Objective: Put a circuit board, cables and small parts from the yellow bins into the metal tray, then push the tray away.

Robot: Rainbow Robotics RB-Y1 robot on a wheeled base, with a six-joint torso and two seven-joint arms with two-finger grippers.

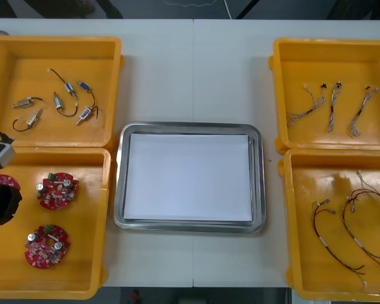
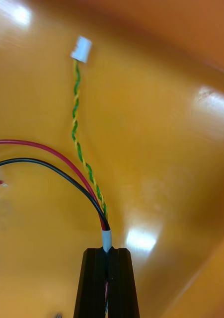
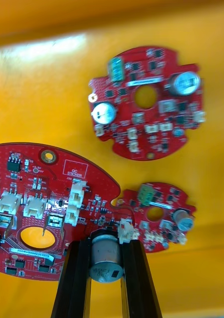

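Over near-left yellow bin (image 1: 50, 154): left claw (image 3: 107, 243) narrowed on the metal cylinder (image 3: 107, 261) of a red circuit board (image 3: 37, 198); two more boards (image 3: 141, 99) lie beyond it. Near-right yellow bin (image 1: 342, 156): right claw (image 2: 108, 252) pinched on a cable (image 2: 74, 126). Metal tray (image 1: 189, 127) mid-bench (image 1: 190, 63), white inside

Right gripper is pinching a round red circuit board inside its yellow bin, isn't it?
No: the right gripper is pinching a cable, inside its yellow bin; the right wrist view shows its red, black and twisted wires. The left gripper holds a circuit board.
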